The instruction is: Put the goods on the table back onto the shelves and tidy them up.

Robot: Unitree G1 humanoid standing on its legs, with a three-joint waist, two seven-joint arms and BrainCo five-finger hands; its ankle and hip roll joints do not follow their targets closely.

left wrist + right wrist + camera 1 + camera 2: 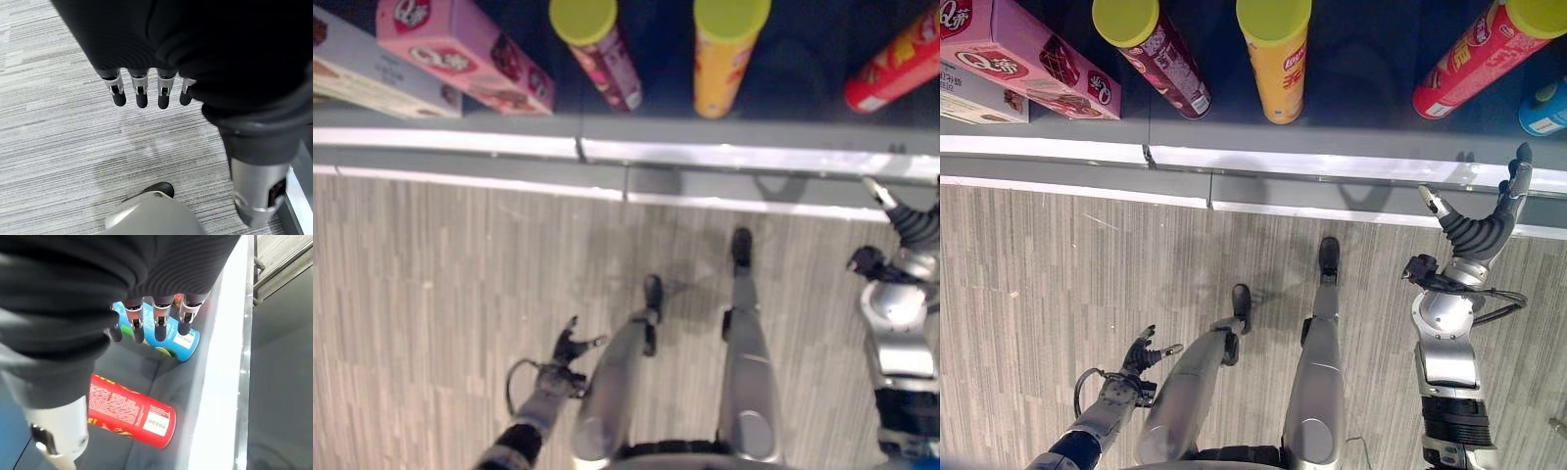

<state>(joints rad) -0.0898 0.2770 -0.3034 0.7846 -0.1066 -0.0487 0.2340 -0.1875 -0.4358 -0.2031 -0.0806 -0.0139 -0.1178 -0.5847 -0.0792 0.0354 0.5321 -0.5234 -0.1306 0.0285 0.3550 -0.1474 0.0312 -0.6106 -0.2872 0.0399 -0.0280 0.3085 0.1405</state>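
The shelf [1332, 137] carries upright cans seen from above: a maroon can [1160, 61] with a yellow lid, a yellow can [1276, 59], a red can [1469, 61] and a blue can [1545, 108]. My right hand [1484, 230] is raised at the shelf's front rail, just below the red and blue cans, open and holding nothing. In the right wrist view its straight fingers [159, 316] hang in front of the blue can [166, 335], with the red can [129, 410] beside it. My left hand [1141, 354] hangs low over the floor, open and empty.
A pink box [1023, 59] and a pale box [974, 93] lie on the shelf's left part. The silver front rail [1263, 162] runs across the view. Grey striped carpet [1038, 294] covers the floor below.
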